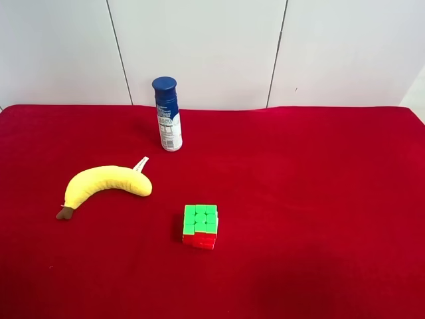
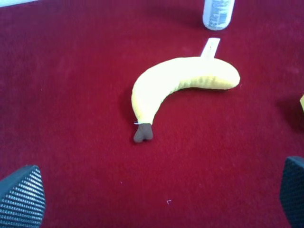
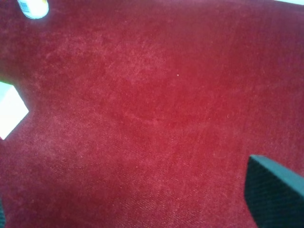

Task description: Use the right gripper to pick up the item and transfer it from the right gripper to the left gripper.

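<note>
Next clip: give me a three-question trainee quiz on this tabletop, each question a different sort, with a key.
1. True or false: the plush banana is held in a claw.
2. Multiple choice: what stands upright near the far edge of the red cloth? A) blue-capped white bottle B) puzzle cube C) plush banana
3. Fill in: the puzzle cube's top face is ____.

Key:
1. False. It lies on the cloth, and no claw shows in the exterior high view. The left wrist view shows the left claw apart from it.
2. A
3. Green
</note>
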Robot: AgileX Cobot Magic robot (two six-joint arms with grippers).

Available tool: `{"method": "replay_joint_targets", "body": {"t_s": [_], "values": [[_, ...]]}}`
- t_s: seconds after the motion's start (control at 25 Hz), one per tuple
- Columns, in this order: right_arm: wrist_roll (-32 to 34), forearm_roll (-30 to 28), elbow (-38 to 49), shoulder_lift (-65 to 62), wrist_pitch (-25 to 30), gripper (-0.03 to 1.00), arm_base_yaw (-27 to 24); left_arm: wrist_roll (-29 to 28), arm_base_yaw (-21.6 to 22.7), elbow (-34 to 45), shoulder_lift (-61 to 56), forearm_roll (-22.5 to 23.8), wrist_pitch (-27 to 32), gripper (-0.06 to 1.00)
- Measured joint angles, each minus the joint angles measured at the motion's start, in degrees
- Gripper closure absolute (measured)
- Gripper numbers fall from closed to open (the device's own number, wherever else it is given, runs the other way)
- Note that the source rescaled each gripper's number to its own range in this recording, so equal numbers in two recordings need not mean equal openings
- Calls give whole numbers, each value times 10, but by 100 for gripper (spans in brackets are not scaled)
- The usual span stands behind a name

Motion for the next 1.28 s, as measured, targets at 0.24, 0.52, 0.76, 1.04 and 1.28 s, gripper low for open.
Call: {"method": "replay_joint_targets", "body": {"t_s": [0.24,0.52,0.76,1.04,1.28], "values": [[0,0,0,0,0,-3,0,-2,0,1,0,3,0,-5],[0,0,0,0,0,-3,-8,-3,13,1,0,4,0,-5],[0,0,0,0,0,-3,-74,-3,82,1,0,5,0,-5],[0,0,0,0,0,-3,-122,-3,92,1,0,5,0,-5],[0,0,0,0,0,-3,-122,-3,92,1,0,5,0,-5]]}}
